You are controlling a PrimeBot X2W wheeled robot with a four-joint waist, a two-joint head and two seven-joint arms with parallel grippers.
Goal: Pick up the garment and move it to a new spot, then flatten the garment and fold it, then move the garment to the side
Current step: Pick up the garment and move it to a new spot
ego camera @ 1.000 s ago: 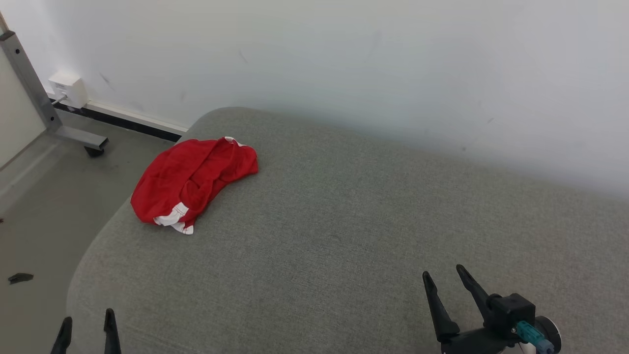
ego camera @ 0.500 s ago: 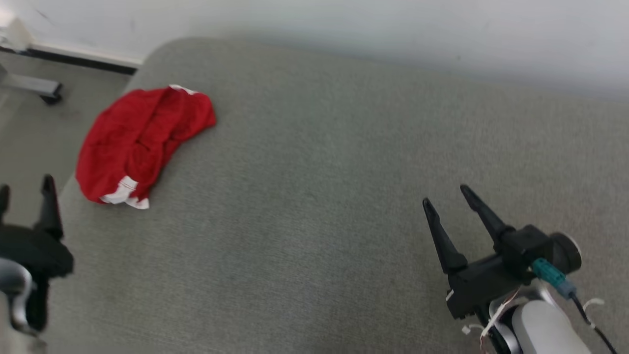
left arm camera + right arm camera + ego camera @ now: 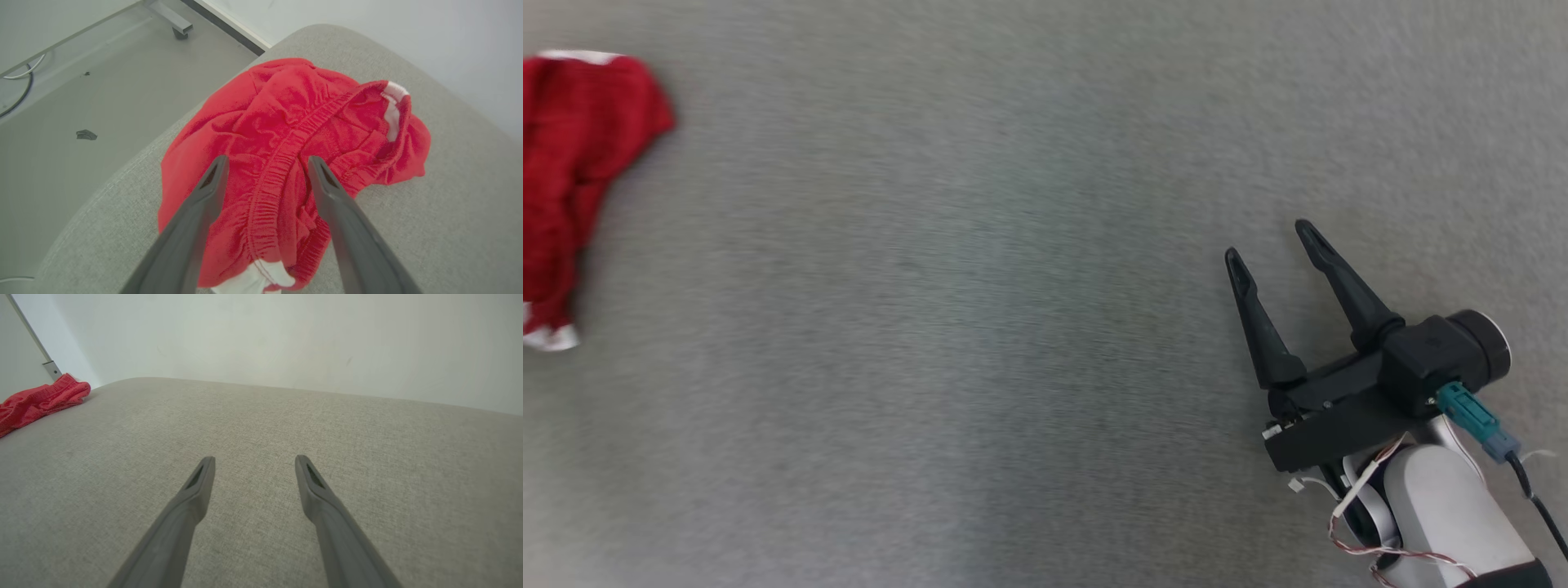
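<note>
Fingers of the left gripper (image 3: 267, 159) stand apart, angled down over the crumpled red garment (image 3: 310, 98), perhaps just short of touching. The garment lies at the cushion's (image 3: 449, 204) rounded corner. The right gripper (image 3: 1267, 239), fingers apart, hovers well away from it over open cushion.

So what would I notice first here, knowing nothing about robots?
The crumpled red shorts with white trim catch the eye first, lying near the rounded corner of a grey upholstered cushion. The left tool hangs open just above them, its dark fingers framing the elastic waistband. Far across the bare fabric, the right tool is open too, with nothing in it.
</note>
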